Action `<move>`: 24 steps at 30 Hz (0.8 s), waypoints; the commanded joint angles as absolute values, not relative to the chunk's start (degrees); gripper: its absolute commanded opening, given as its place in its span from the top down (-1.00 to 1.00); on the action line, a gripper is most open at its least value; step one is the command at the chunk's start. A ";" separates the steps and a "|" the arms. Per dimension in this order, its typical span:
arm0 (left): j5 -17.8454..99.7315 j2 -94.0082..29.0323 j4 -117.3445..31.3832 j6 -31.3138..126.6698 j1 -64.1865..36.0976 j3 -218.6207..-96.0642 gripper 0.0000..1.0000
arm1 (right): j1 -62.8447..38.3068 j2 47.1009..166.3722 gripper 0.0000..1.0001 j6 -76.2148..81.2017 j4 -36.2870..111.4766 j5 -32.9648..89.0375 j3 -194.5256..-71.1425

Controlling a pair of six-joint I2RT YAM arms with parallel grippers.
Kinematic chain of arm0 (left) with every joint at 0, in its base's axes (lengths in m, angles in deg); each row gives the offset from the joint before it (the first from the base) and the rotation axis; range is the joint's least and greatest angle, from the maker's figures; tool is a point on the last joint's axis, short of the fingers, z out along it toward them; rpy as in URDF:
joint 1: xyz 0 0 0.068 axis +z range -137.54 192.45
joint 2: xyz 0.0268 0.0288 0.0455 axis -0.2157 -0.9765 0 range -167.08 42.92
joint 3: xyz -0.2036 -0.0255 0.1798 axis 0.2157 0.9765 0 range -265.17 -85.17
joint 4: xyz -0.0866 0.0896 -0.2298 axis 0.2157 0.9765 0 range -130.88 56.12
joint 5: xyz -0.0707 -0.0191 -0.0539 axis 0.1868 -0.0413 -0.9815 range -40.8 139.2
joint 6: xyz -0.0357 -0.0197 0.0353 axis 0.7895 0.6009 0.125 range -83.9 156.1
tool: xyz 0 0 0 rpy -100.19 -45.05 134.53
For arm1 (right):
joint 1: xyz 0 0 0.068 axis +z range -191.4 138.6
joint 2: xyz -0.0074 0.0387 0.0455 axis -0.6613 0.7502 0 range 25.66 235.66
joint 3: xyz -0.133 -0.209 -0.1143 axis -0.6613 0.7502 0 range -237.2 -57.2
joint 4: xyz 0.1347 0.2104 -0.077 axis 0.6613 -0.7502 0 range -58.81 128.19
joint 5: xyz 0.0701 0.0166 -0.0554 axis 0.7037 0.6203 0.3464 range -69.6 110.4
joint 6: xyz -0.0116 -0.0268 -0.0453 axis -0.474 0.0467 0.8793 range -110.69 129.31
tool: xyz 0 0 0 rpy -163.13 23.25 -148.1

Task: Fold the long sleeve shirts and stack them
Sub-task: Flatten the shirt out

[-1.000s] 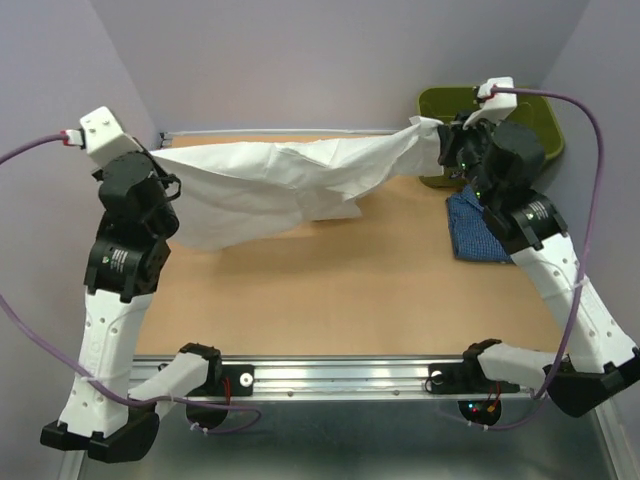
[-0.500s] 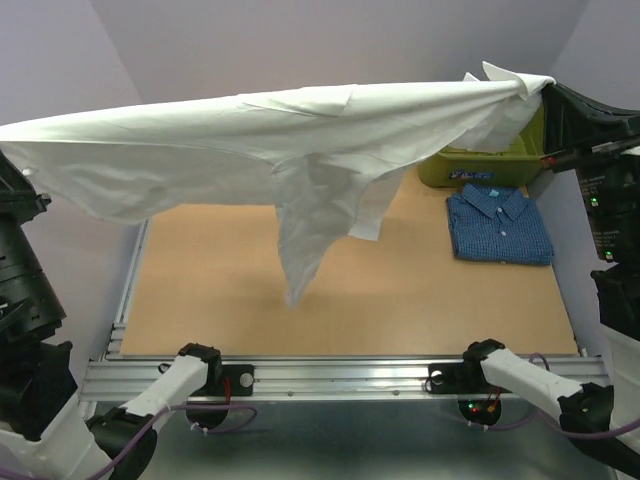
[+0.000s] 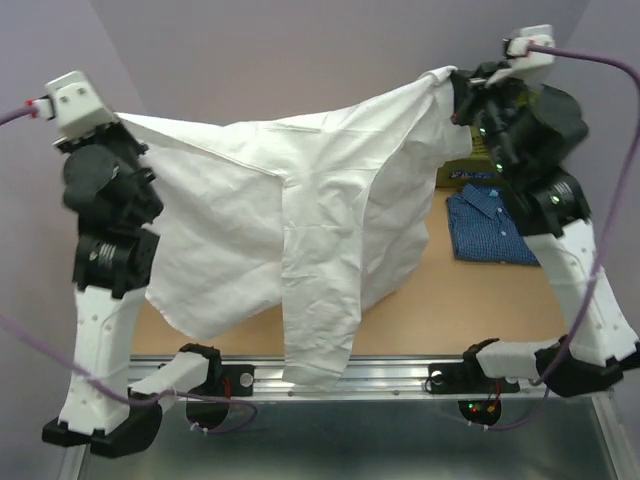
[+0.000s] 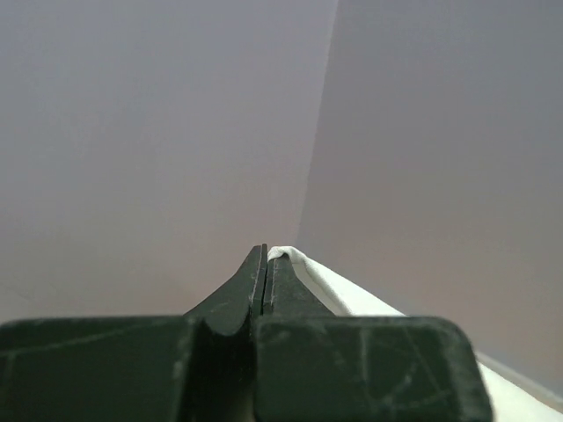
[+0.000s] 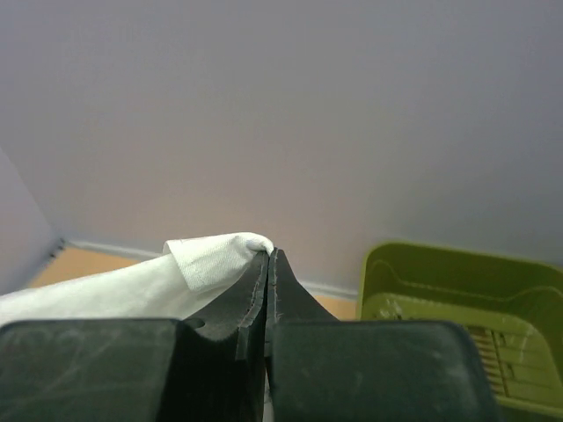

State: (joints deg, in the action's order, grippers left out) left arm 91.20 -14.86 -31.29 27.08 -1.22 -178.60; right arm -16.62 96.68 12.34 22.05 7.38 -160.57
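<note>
**Operator:** Where am I with the white shirt point(image 3: 300, 220)?

**Spotter:** You have it in the air, spread between both arms above the tabletop point(image 3: 440, 310). The left gripper point(image 4: 266, 253) has its jaws pressed together on a thin edge of the cloth. The right gripper point(image 5: 268, 253) pinches a small folded corner in the same way. The blue shirt point(image 3: 497, 228) lies folded by the right edge, with the green bin point(image 5: 457, 290) beyond it at the far right corner.

**Operator:** What can go wrong from here?

**Spotter:** First, both pinches seem to take very little cloth. If you pull the arms more apart, a corner may slip out and the shirt will fall in a heap. Second, the lowest part hangs past the near edge, over the metal rail point(image 3: 390, 372). If you lower it straight down, this part may end off the tabletop or catch on the arm bases. Third, the right side hangs close to the blue shirt, so a sweep toward the right edge can drag it and spoil its fold.
</note>
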 commanded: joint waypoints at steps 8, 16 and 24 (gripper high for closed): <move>81.37 -46.42 -36.67 41.80 10.52 -170.58 0.63 | -18.02 131.19 0.82 13.62 22.81 1.86 -164.50; 76.30 -55.00 -24.09 46.38 11.05 -183.62 -0.49 | -18.10 136.24 -0.49 11.42 21.58 2.90 -166.37; 62.93 -35.23 -20.75 50.68 -1.34 -164.83 -0.75 | -18.10 118.93 -0.88 1.85 21.05 12.65 -143.60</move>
